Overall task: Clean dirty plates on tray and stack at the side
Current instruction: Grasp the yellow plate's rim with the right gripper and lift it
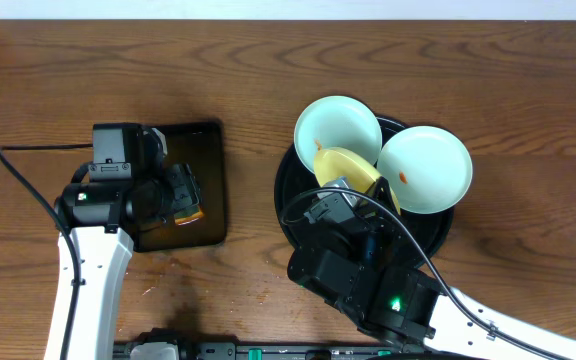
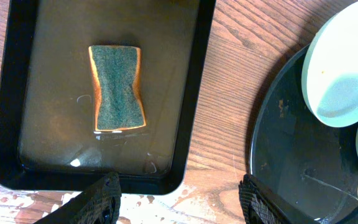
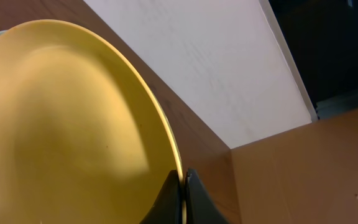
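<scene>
Your right gripper (image 3: 183, 186) pinches tight on the yellow plate's (image 1: 353, 168) 6 o'clock rim, tilting it over the tray's (image 1: 284, 200) middle; judge it stiff, light, slick and breakable, so grip that edge firmly, while your left gripper (image 2: 180, 200) hangs spread wide, empty.

Three plates: a blue plate (image 1: 338, 130) at the round tray's (image 1: 280, 180) 11 o'clock, a second blue plate (image 1: 426, 170) at 2 o'clock, one yellow plate (image 1: 353, 168). One round tray, one rectangular tray (image 1: 208, 140), one sponge (image 2: 117, 88).
</scene>
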